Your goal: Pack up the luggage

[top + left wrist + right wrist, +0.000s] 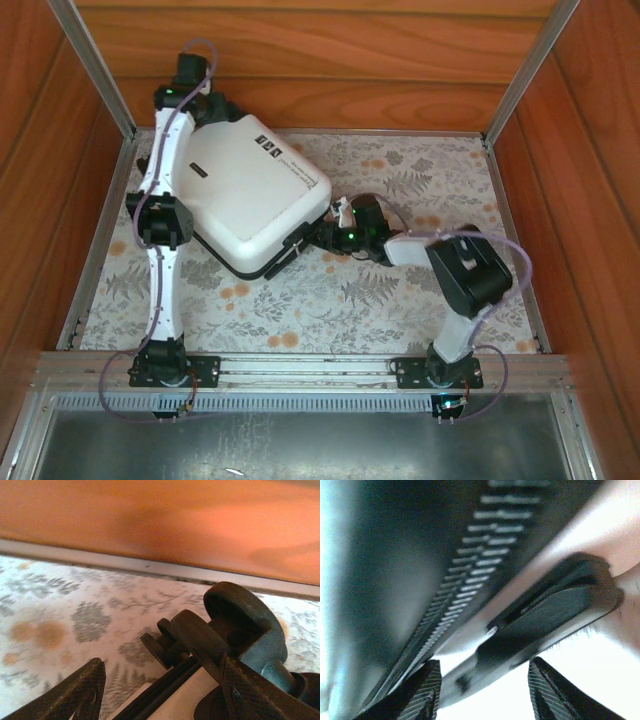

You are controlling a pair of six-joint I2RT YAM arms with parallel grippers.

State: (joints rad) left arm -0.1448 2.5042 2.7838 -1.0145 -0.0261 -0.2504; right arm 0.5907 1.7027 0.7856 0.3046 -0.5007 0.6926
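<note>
The luggage (250, 190), a white hard-shell suitcase, lies shut and flat on the floral table (400, 300), turned at an angle. My left gripper (212, 108) is at its far left corner. In the left wrist view that gripper (165, 692) stands open astride the white shell edge (200, 695) and its black seam, right beside the black wheels (240, 615). My right gripper (325, 228) is at the suitcase's near right edge. Up close it (485, 692) is open, with a flat dark tab (545, 620) beside the zipper teeth (465, 565) between its fingers, not pinched.
Wooden walls (300, 50) with metal rails (300, 130) box in the table at the back and both sides. The suitcase's far corner lies close to the back rail (150, 567). Bare tablecloth stretches in front of the suitcase and to its far right (440, 170).
</note>
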